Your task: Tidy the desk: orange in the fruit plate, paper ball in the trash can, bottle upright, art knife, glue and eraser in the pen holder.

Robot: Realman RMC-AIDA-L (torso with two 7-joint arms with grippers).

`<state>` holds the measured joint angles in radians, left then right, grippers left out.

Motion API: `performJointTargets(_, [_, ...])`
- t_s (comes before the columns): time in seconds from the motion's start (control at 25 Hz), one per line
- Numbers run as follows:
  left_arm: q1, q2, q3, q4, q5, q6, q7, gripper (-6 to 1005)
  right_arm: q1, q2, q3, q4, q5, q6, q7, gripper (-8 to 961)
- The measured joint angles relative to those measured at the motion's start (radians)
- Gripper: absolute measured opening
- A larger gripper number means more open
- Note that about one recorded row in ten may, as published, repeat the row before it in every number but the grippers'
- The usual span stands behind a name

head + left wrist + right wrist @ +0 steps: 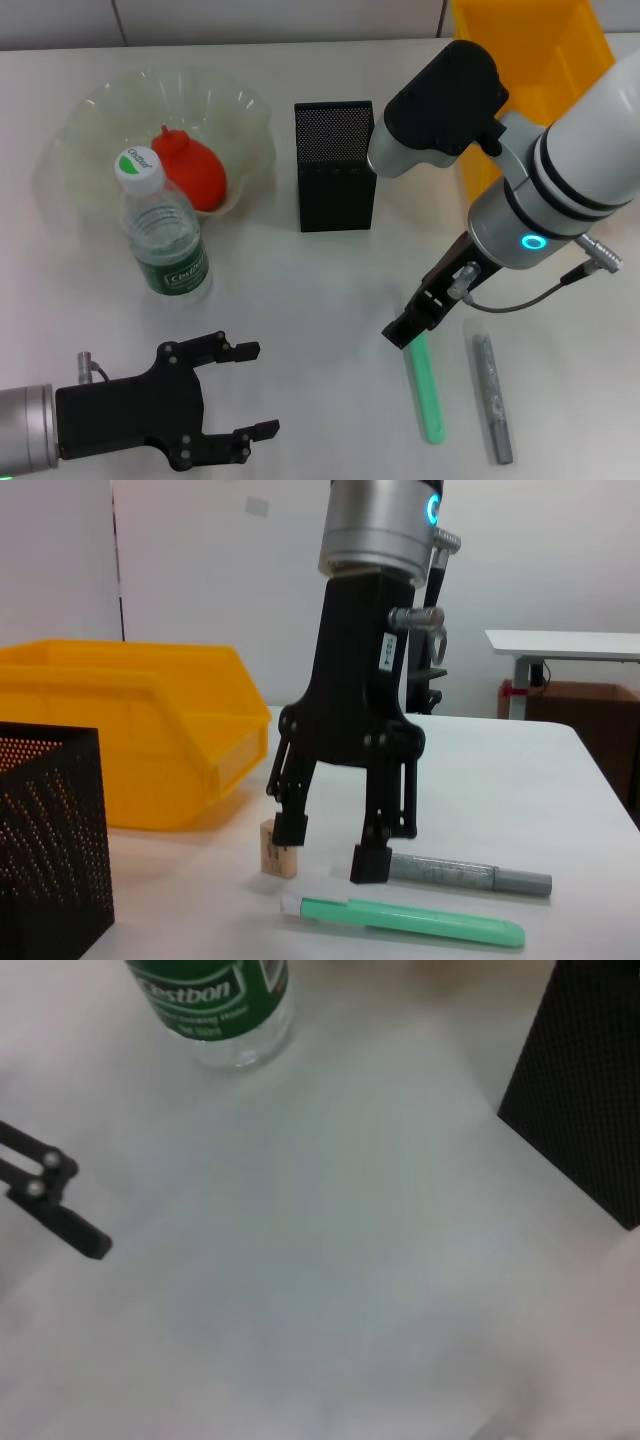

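Left gripper [240, 390] lower left of head view, jaws spread, idle; right gripper [335, 848] lower right, jaws parted, empty, poised over green knife [428, 390]; grey glue stick [492, 398] just beside knife; eraser [278, 848] near its jaws; bottle [163, 228] upright; pen holder [335, 180] top centre. Advice: straddle knife mid-body, descend square, avoid glue stick.

green art knife [428, 392], grey glue [492, 398], black mesh pen holder [335, 166], yellow bin [530, 60].
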<state>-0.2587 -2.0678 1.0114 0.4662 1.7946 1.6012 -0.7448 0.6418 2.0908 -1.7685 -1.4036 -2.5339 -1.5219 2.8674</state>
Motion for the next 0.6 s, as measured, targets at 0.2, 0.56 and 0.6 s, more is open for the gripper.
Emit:
performJointTargets(0.2, [0.000,0.000,-0.001,0.000,0.000,0.000,0.001,802,0.002,0.000,-0.009,0.043,0.000,0.038,0.001,774])
performJointTargets(0.56, [0.001,0.000,-0.001,0.000,0.000,-0.001,0.001,802,0.009,0.000,-0.043,0.107,0.015,0.090,0.002,758])
performJointTargets(0.6, [0.001,0.000,-0.001,0.000,0.000,-0.001,0.001,802,0.012,0.000,-0.047,0.116,0.019,0.097,0.001,756])
